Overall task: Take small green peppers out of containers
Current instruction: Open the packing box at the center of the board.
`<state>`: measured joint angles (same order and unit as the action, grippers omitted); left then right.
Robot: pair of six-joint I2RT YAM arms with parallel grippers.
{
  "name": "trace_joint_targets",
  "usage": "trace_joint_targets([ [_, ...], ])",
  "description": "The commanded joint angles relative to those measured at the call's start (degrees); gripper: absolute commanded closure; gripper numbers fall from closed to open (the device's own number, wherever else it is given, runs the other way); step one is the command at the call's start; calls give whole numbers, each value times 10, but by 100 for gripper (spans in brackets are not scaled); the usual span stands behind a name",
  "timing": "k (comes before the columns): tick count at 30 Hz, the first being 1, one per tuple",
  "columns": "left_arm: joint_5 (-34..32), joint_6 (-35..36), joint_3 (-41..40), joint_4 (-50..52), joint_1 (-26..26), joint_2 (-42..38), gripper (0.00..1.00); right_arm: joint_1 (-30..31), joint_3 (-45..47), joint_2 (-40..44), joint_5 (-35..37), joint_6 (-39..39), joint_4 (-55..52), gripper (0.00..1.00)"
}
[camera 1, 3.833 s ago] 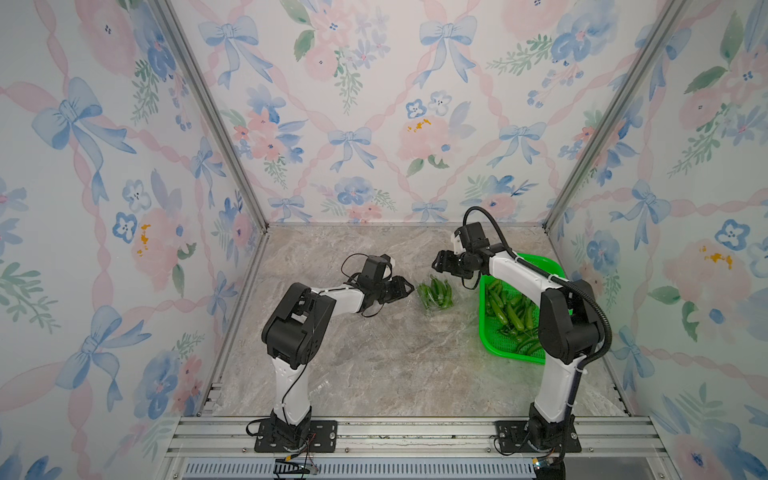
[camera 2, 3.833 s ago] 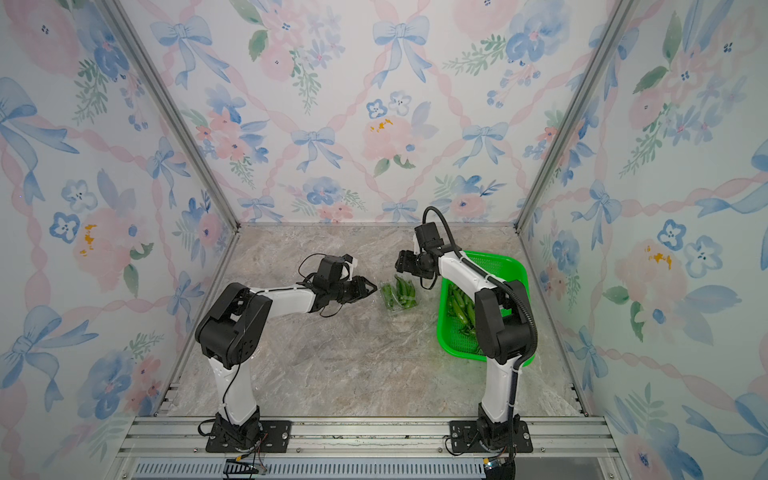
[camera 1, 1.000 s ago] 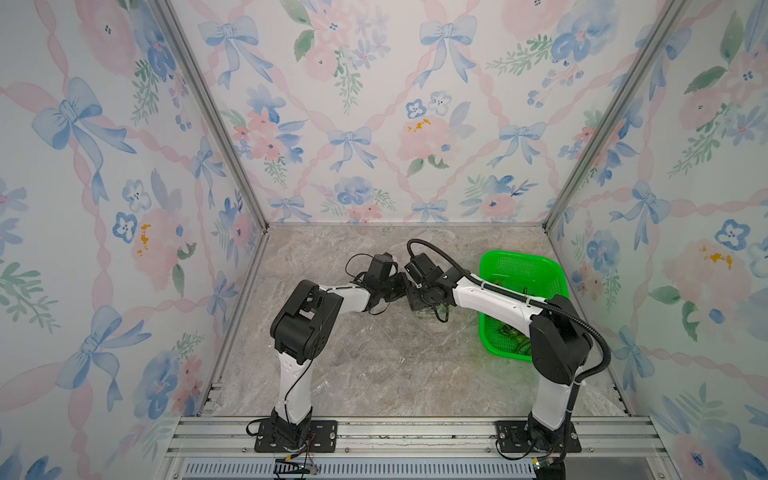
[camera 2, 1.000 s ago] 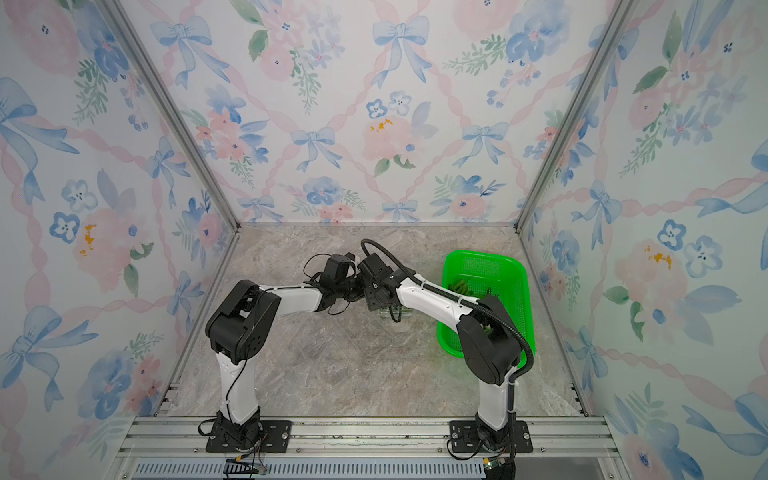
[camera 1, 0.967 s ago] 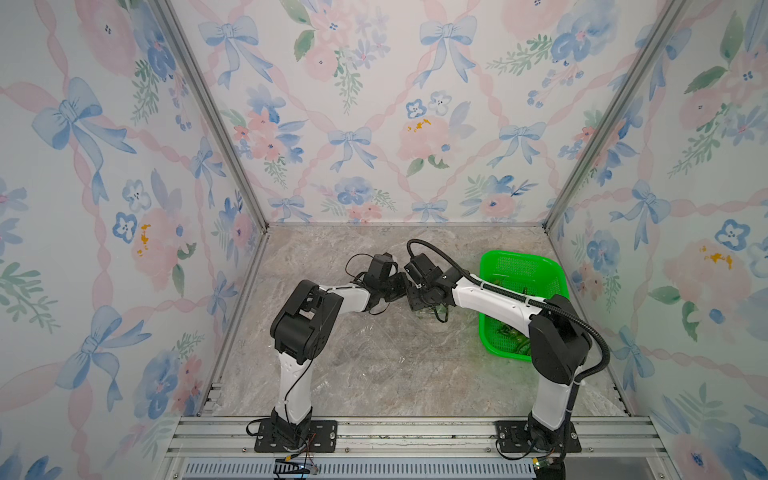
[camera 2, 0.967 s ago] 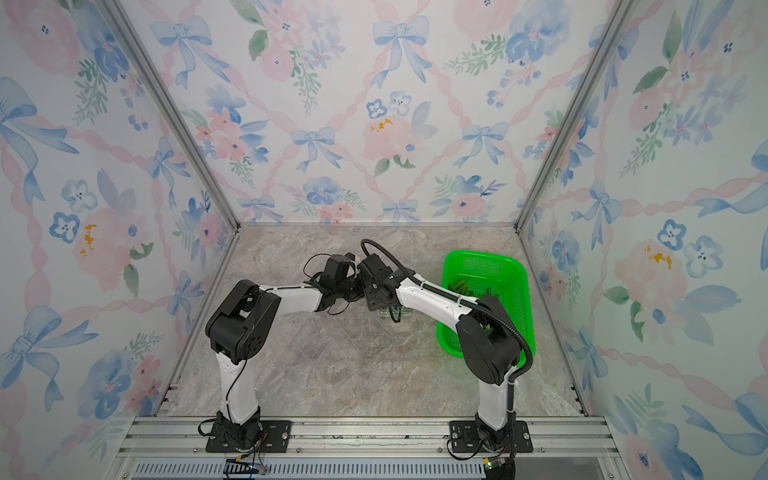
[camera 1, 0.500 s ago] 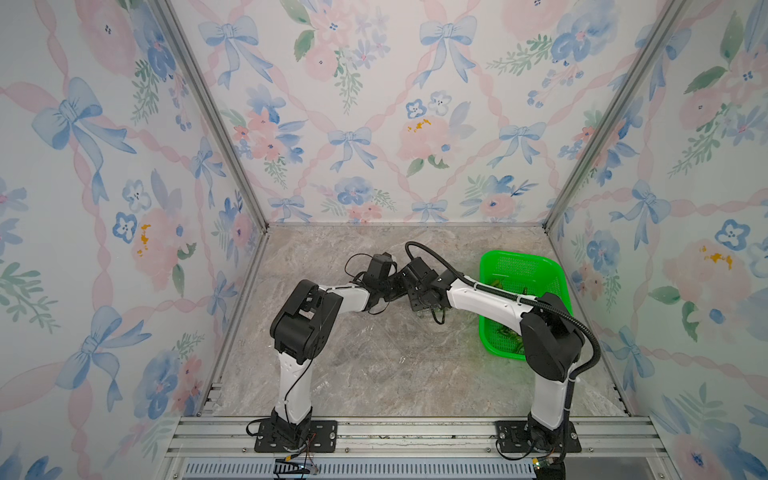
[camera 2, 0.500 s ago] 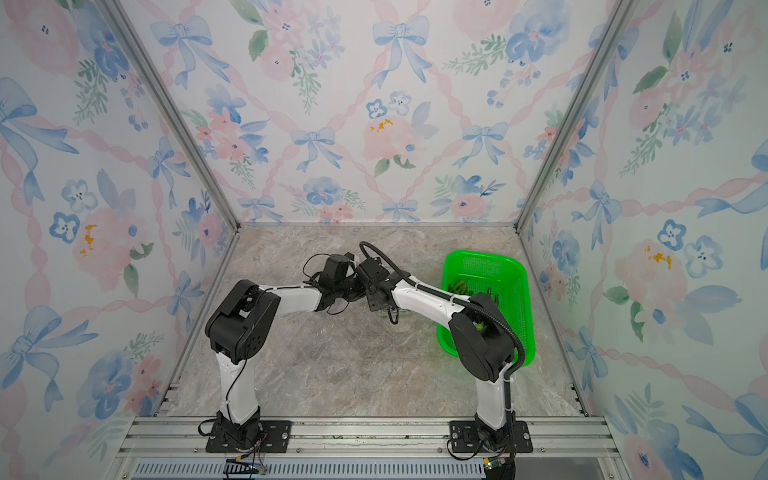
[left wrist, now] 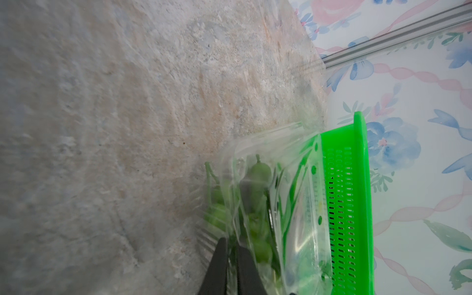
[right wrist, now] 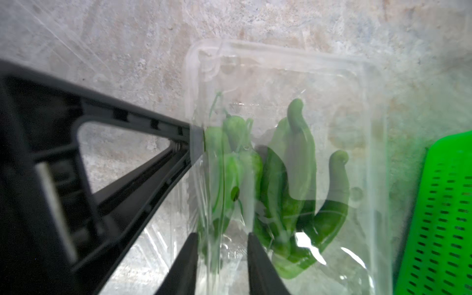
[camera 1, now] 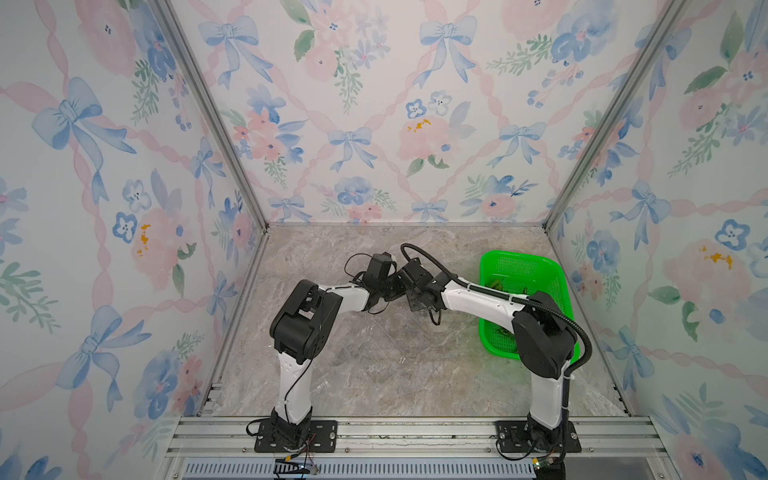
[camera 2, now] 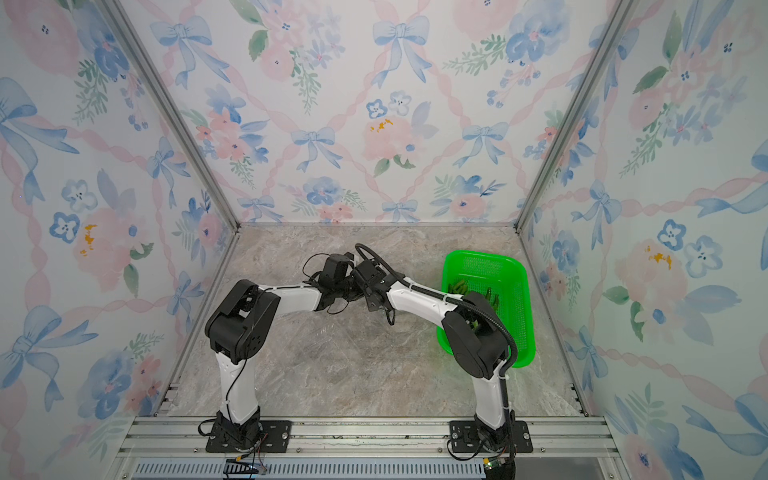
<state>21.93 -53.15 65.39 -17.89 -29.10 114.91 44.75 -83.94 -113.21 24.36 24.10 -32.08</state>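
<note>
Left gripper (left wrist: 231, 241): black fingers pressed together, pinching the thin edge of a clear thin plastic punnet (right wrist: 344, 107); the right wrist view shows its tip right on that edge.
Right gripper (right wrist: 222, 235): fingers a little apart, astride the adjoining edge of the punnet, with clear plastic and pepper ends showing in the gap; I can make out no grip on anything.
Both wrists: meeting nose to nose over the middle of the table in both top views, hiding the punnet beneath them.
Punnet: rectangular with rounded corners, between the two grippers and a strip of bare table away from the basket's side wall; whether it rests flat or is lifted I cannot tell.
Small green peppers (right wrist: 298, 158): a bunch of glossy, slightly curved pods packed side by side inside the punnet, thin stems toward the left gripper's side.
Tabletop: grey marble-patterned tabletop (camera 1: 374, 374) under everything.
Basket: bright green perforated plastic basket (camera 1: 523, 266) on the robot's right side of the table, partly behind the right arm.
Peppers in the basket (camera 2: 459, 286): a few more green pods lie inside on the mesh floor.
Walls: pale floral wallpaper walls (camera 1: 374, 104) with blue bows on three sides.
</note>
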Motion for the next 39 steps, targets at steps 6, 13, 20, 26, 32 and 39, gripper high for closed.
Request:
trace_joint_targets([
  [6,15,16,-6,8,-3,10,89,-4,1,-27,20,-8,-44,88],
  [13,15,20,-7,8,-2,23,91,-5,-7,-5,59,-17,-62,95],
  [20,14,21,-8,8,-1,26,93,-19,2,11,59,-22,-58,100],
  [26,9,26,-10,12,1,26,95,-25,4,38,65,-29,-62,100],
  [32,7,30,-6,20,0,29,96,-36,-16,76,75,-37,-86,100],
  [39,1,31,-3,23,0,34,97,-59,1,96,52,-29,-77,100],
])
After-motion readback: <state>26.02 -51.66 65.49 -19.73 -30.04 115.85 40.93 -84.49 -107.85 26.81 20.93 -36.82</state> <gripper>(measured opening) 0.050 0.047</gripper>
